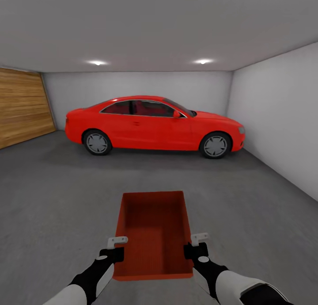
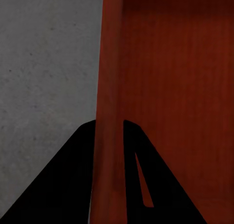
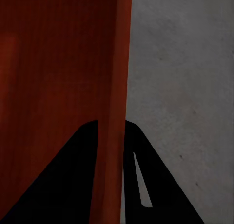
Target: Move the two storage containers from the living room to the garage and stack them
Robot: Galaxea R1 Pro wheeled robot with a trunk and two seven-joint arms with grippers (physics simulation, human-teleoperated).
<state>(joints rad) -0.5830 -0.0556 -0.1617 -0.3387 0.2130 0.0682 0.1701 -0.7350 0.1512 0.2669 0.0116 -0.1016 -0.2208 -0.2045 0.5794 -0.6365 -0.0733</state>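
Storage container [image 1: 152,234], walls clamped by both end effectors, faces red car [image 1: 154,126] across floor [image 1: 53,199].

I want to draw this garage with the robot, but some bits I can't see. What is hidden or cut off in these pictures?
- Underside of the storage container: head view; its own walls hide whether it touches the floor.
- Car far side: head view, hidden by its body.
- Wooden door: cut by the picture's edge.
- Left gripper and right gripper: the wall between the fingers hides the pads.
- Second container: whereabouts unknown.
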